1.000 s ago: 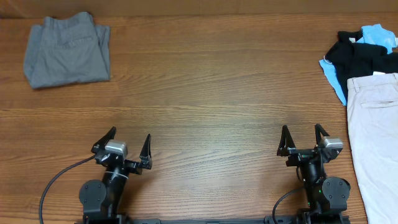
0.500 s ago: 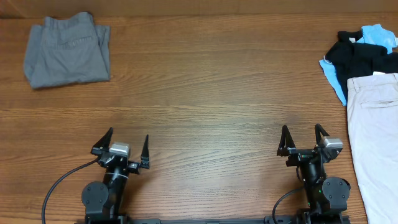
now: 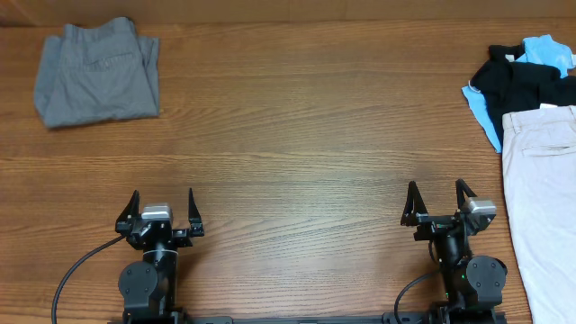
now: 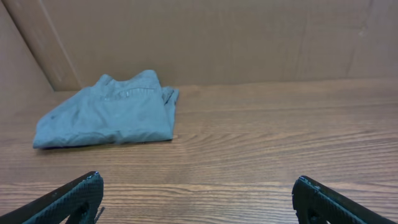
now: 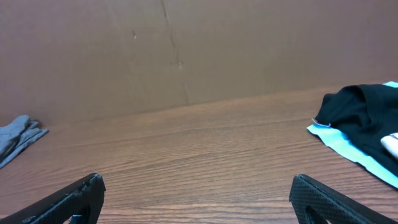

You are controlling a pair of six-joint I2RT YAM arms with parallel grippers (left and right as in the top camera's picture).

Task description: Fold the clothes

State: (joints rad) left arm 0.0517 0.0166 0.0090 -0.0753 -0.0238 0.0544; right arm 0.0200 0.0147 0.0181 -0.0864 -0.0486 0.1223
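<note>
Left fingers [image 3: 192, 211] swinging back to square at near edge of table [image 3: 297, 135], spread wide, holding nothing. Right fingers [image 3: 410, 205] staying parked, also wide open, empty. Grey trousers [image 3: 97, 72] sitting folded in compact block at far left corner, well apart from both arms. Guessing fold's pretty much done, left arm just homing.

right wrist view crops grey trousers [image 5: 17, 138], overhead crops beige trousers [image 3: 542, 198] at right edge
</note>
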